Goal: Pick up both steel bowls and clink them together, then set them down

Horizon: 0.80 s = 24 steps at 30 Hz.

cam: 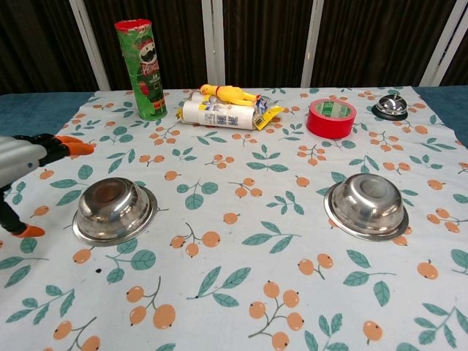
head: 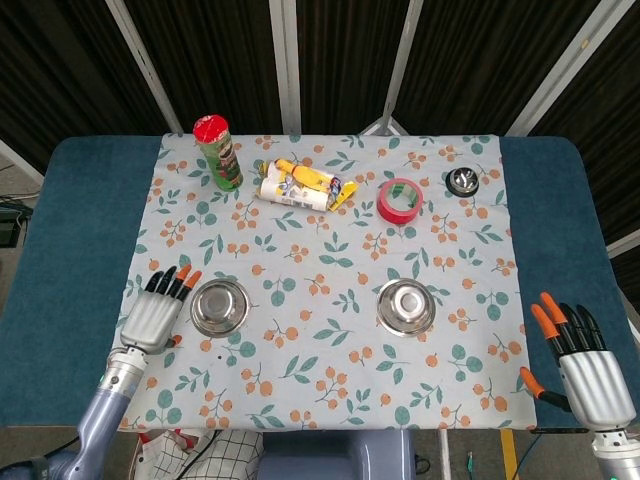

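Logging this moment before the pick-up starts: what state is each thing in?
Left steel bowl: upside down on cloth, untouched.
Right steel bowl: upside down, untouched.
Left hand: open beside left bowl.
Right hand: open, off the cloth.
Green crisp can: upright, lidded.
Red tape roll: lying flat.

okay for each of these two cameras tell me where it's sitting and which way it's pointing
Head view: high above the near table edge, looking steeply down on the floral tablecloth; shows the left hand beside the left steel bowl and the right hand off the cloth's right edge.
Chest view: low at the near edge, looking across the cloth toward the dark curtain; shows only the left hand, at the left border.
Shared: both steel bowls, including the right steel bowl, green crisp can, red tape roll, and the left hand.
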Motion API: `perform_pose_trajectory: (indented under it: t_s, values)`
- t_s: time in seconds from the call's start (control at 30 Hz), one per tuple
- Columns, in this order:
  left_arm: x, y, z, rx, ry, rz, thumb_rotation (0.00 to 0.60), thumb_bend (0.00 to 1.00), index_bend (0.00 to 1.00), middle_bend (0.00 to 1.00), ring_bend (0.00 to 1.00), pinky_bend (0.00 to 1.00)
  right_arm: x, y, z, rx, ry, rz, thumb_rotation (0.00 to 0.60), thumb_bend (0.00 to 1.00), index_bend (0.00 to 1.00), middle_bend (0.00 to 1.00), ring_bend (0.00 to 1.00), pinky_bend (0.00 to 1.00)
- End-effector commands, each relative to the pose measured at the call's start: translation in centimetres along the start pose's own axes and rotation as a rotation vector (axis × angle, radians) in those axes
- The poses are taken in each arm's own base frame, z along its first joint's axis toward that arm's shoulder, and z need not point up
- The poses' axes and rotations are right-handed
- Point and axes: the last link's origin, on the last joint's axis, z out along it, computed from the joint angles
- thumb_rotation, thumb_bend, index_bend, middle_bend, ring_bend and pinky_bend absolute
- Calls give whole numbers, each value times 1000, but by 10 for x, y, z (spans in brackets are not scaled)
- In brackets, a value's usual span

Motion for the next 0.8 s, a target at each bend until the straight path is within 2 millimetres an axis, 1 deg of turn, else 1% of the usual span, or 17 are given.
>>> perform_pose_trajectory:
  t_s: [0.03,0.2,0.33,0.43,0.57,0.8]
  values:
    - [-2,13,13,-18,-8,21,600,90,0,0,0,125,0,1,1,-8,-2,-2,460,369,0,0,0,0]
    - [-5,27,29,-26,-23,49,600,92,0,0,0,126,1,5,5,-22,-6,10,461,368,0,0,0,0]
    - [-5,33,43,-18,-11,121,600,101,0,0,0,136,2,7,4,-28,-14,8,460,369,0,0,0,0]
    - [-6,41,49,-18,-20,121,600,114,0,10,0,161,4,7,2,-29,-7,10,460,369,0,0,0,0]
    - [-5,48,52,-15,-19,146,600,128,0,43,0,230,7,6,-1,-27,0,13,460,369,0,0,0,0]
    - [-9,59,56,-19,-49,156,600,121,0,43,0,231,8,5,-2,-19,8,15,462,368,0,0,0,0]
